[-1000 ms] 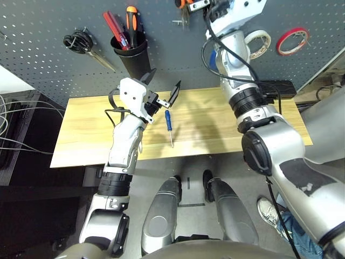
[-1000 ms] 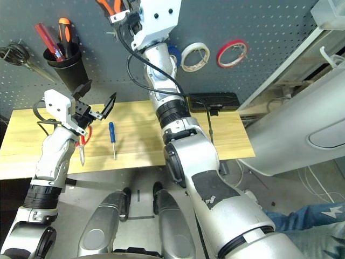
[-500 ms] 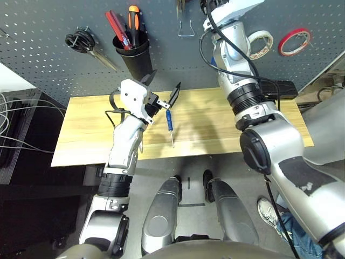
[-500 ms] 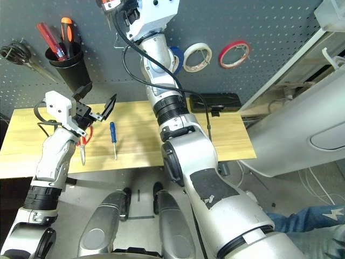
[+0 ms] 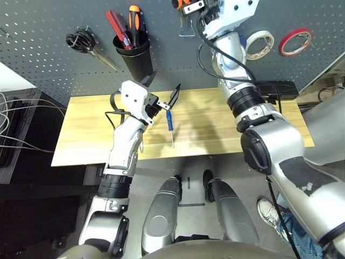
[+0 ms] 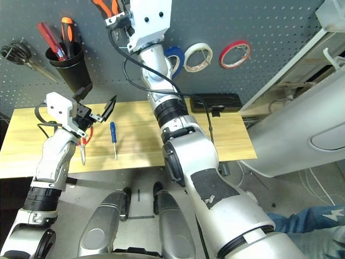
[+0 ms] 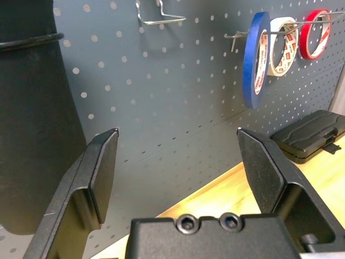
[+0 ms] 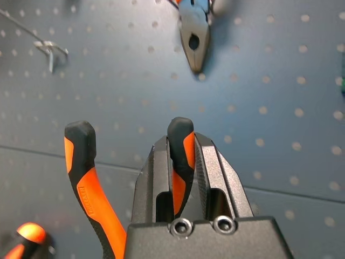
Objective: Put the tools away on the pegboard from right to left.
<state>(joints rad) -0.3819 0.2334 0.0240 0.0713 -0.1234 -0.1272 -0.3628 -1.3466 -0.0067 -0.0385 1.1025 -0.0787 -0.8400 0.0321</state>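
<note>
High against the pegboard [image 5: 48, 65], my right gripper [image 8: 181, 141] is shut on one handle of the orange-and-black pliers [image 8: 81, 162]. The pliers' head [image 8: 195, 35] points down, above a bare wire hook [image 5: 187, 29]. A blue tape ring [image 7: 254, 59] hangs on a peg beside the white and red rings. On the wooden table [image 5: 86, 135] lies the small blue-handled screwdriver [image 5: 169, 123]. The red-handled scissors [image 6: 85, 141] lie partly hidden under my left forearm. My left gripper [image 5: 163, 87] hovers open over the table, holding nothing.
A black cup [image 5: 133, 54] on the board holds red and orange-handled screwdrivers. Black-handled scissors [image 5: 81, 42] hang at the left. White tape [image 5: 257, 44] and red tape [image 5: 294, 42] hang at the right. A black case [image 5: 277, 89] lies at the table's back right.
My right gripper has shifted a little with the pliers near the top of the pegboard, above the wire hook. The left arm has stayed still.
</note>
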